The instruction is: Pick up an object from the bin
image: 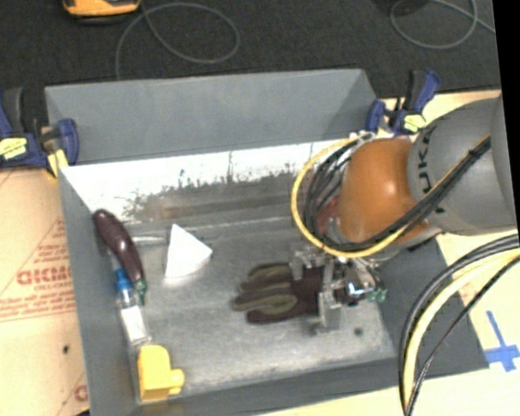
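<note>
The pincer (331, 293), a small assembly of grey metal parts, is sitting low in the grey metal bin (230, 112), directly against the cuff end of a dark brown glove (272, 294). Whether the pincer is released, clenched or grasping the glove cannot be told from this view. The glove is lying flat on the bin floor and extending from the pincer toward the view's left. Its material is looking soft and matte, with thick, rounded finger shapes. Above the pincer, a smooth, glossy orange cover (379, 191) is capping the wrist, and yellow and black cables (305, 208) are looping around it. The grey arm (466, 170) is carrying dark lettering, which is partly cut off but readable as "UKA". Up and to the left of the pincer, beyond the glove, a white cone-shaped piece (186, 251) is lying on its side. Well to the left of the pincer, a glossy maroon toy eggplant is lying along the bin's left wall, with a clear tube (131, 316) bearing a blue band just below it. Farthest down and left of the pincer, a blocky yellow plastic piece (157, 373) is resting in the corner. No writing on the things in the bin is legible.
</note>
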